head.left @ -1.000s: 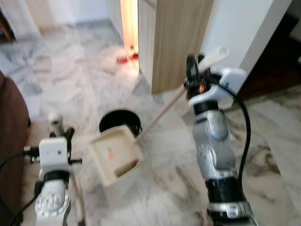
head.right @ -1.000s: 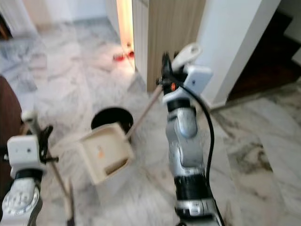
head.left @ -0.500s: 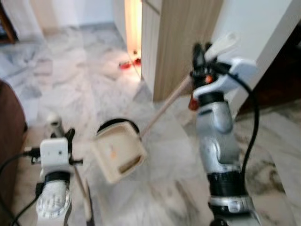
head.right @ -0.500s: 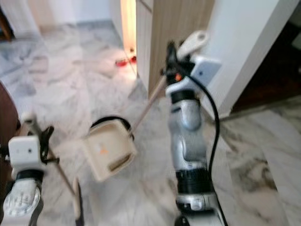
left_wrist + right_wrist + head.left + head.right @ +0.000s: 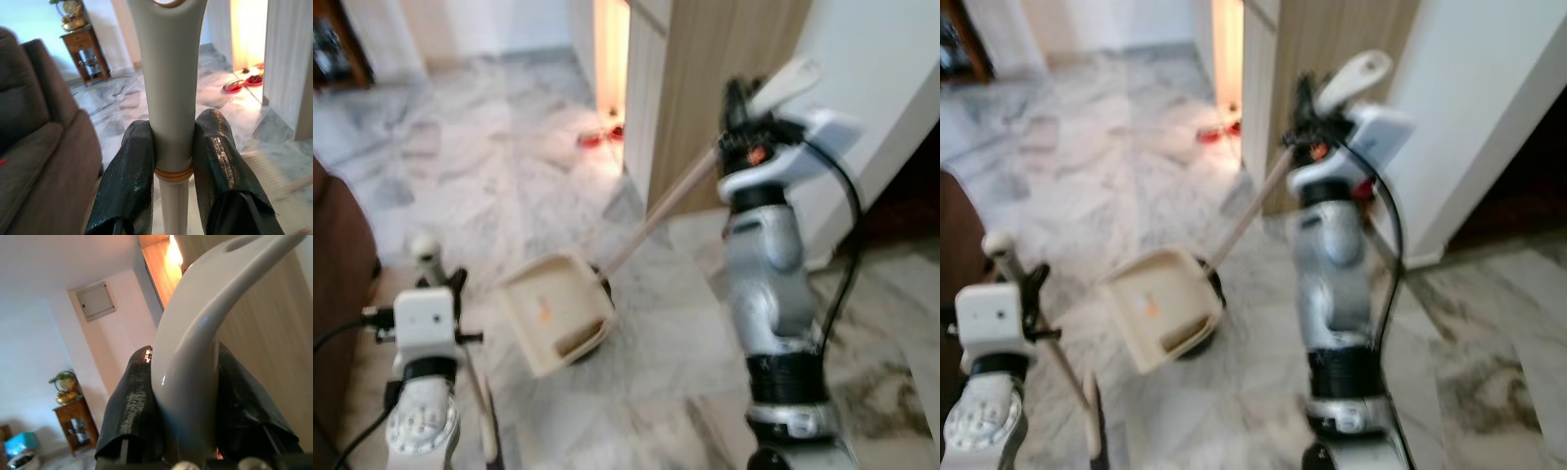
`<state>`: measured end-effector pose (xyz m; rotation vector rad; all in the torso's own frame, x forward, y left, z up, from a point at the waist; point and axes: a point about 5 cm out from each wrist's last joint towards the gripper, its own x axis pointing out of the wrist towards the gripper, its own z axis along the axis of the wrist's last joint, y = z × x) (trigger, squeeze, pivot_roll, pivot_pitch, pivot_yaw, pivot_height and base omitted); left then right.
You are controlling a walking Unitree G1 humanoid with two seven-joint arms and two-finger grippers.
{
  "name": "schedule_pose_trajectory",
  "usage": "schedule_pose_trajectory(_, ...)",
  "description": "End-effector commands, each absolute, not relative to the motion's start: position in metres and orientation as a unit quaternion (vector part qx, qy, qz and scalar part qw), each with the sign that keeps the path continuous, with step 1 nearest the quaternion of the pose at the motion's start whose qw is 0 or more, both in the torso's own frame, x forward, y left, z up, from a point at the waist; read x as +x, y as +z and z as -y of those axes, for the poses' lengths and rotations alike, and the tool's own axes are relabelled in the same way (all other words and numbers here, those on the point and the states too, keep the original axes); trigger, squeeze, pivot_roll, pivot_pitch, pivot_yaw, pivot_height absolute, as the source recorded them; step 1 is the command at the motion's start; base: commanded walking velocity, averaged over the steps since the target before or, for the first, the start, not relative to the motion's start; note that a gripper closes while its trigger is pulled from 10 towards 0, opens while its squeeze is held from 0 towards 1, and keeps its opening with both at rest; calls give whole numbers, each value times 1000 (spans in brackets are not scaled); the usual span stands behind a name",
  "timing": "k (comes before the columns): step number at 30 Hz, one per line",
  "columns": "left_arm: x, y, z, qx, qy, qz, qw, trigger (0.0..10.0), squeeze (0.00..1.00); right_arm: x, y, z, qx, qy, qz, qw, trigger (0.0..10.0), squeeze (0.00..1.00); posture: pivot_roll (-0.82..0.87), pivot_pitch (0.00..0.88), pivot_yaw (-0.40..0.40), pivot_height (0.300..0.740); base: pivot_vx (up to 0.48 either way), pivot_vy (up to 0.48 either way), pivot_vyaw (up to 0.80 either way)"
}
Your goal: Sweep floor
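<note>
In the left eye view the right gripper (image 5: 736,98) was raised high, clamped on the pale curved grip of a long-handled dustpan (image 5: 555,311), whose wooden shaft ran down and away from that gripper toward the robot's left to the cream pan, tilted and apparently clear of the marble floor (image 5: 489,186). Over the last second the whole scene had slid as the robot walked, yet the pan had also drifted over the round black object (image 5: 598,294) beneath it, which now peeped out just past the pan's right and near edges; I judged the dustpan was being carried to a new spot, not yet set down for collecting. In the right eye view the left gripper (image 5: 1028,294) sat low and near the body, the broom handle (image 5: 1001,251) rising just above it and the shaft slanting down below it to the floor; the red slippers (image 5: 1218,130) lay far beyond both grippers by the lit doorway. In the left wrist view the left gripper's two black fingers (image 5: 128,181) were closed tight on the broom's grey grip, a brown sofa (image 5: 39,147) off to one side. In the right wrist view the right gripper's fingers (image 5: 131,406) pinched the dustpan's white curved handle (image 5: 195,347).
</note>
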<state>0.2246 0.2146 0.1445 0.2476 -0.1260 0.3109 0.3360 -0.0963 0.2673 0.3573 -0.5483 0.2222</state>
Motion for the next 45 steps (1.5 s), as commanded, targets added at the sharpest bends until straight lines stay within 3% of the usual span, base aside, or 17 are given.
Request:
schedule_pose_trajectory(1,224,153,-214,134,157,84,975,10000,0,331,283,104,186,102,304,929,10000,0,33,81,15,740,379,0,0)
schedule_pose_trajectory(9,224,153,-214,134,157,84,975,10000,0,331,283,103,181,106,305,929,10000,0,34,80,13,740,378,0,0)
schedule_pose_trajectory(16,224,153,-214,135,160,85,974,10000,0,330,283,100,183,114,305,928,10000,0,35,79,11,740,380,0,601)
schedule_pose_trajectory(45,224,153,-213,134,160,87,974,10000,0,329,283,96,189,126,300,926,10000,0,35,87,10,740,379,0,0)
